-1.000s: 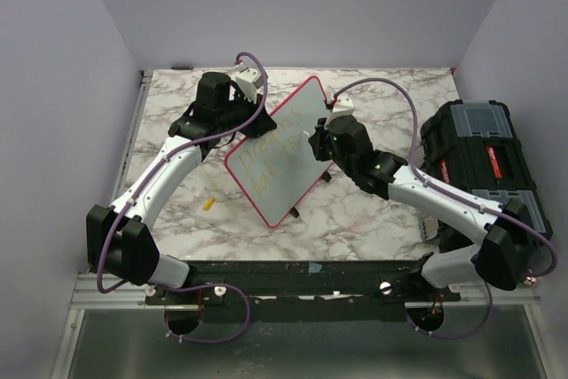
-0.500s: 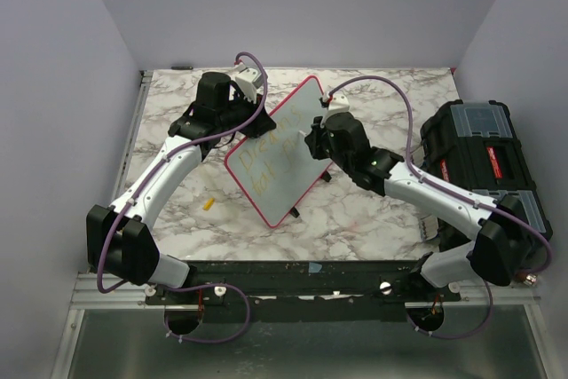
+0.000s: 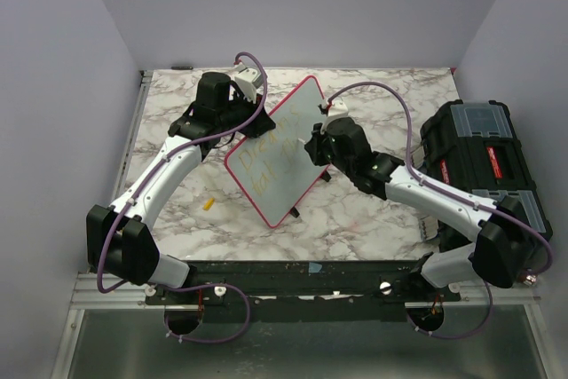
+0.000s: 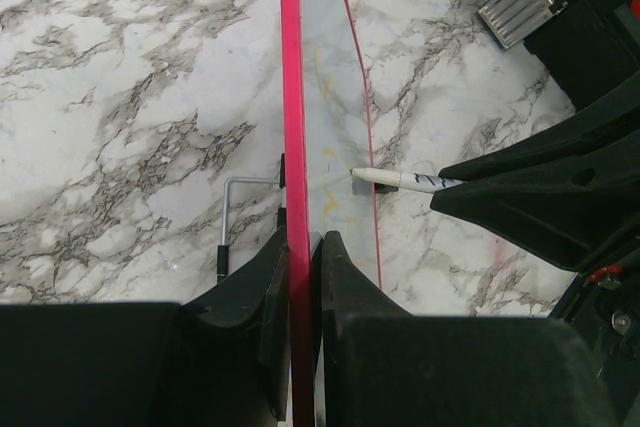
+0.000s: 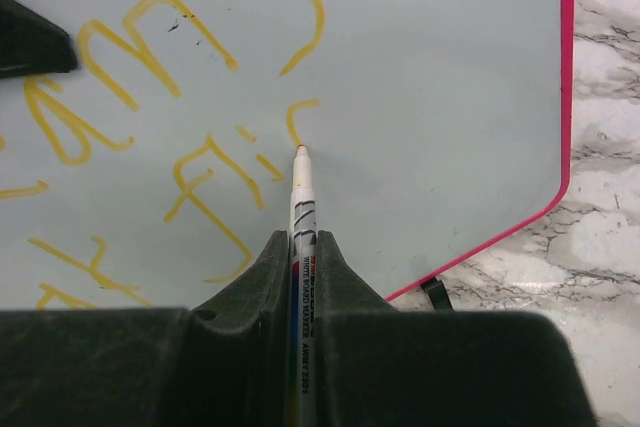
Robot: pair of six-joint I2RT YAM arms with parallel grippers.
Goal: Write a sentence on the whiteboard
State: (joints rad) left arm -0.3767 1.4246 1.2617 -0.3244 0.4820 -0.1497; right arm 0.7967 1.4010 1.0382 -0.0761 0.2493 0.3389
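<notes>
Two grippers worked: the left gripper (image 4: 303, 239) pinched the whiteboard's (image 3: 295, 113) red rim, the board standing tilted on the marble table (image 3: 364, 215). The right gripper (image 5: 300, 243) clamped a marker (image 5: 301, 197), its tip touching the yellow sentence (image 3: 266, 160).

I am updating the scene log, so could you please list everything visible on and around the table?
whiteboard: one, white with red-pink rim, mid-table
sentence: one, yellow lettering, on the whiteboard's face
marker: one, white barrel, tip at the whiteboard's face
toolbox: one, black, table's right side
small piece: one, yellow, on the table left of the whiteboard
table: one, grey-veined white marble, beneath everything
left gripper: one, black, clamped on the whiteboard's rim
right gripper: one, black, holding the marker
</notes>
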